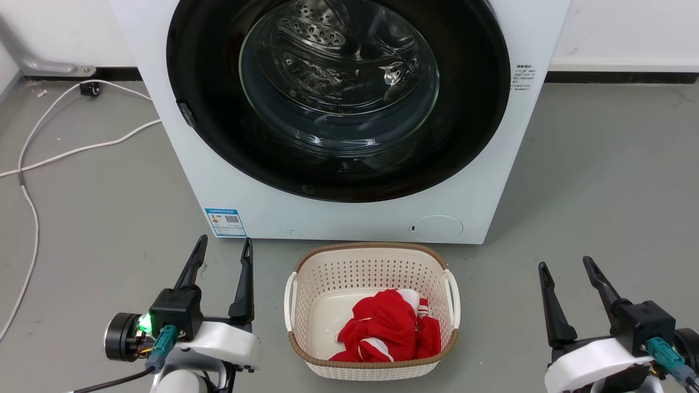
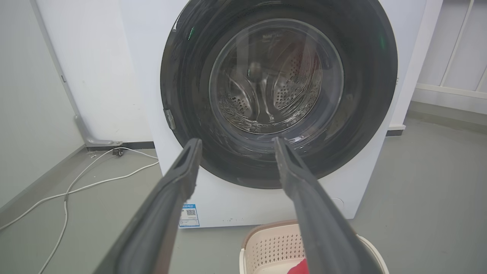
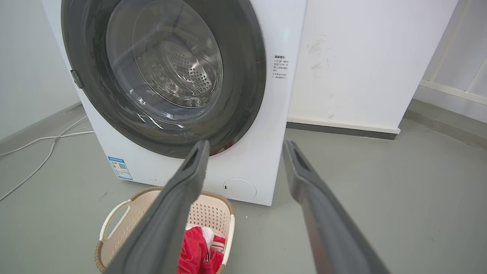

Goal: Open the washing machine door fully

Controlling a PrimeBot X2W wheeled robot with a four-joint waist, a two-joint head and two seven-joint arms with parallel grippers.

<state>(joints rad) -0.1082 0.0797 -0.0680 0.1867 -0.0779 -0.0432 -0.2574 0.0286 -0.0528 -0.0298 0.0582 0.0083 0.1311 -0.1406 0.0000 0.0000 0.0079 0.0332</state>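
Grey floor (image 1: 600,180); glossy black door (image 1: 338,93), closed

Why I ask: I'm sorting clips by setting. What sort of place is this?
Probably a laundry corner or test room: a front-loading washing machine, a laundry basket holding red-and-white clothes, a bare grey floor and white walls.

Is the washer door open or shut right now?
Shut. The door sits flush against the machine front, with no gap showing at its rim in any view.
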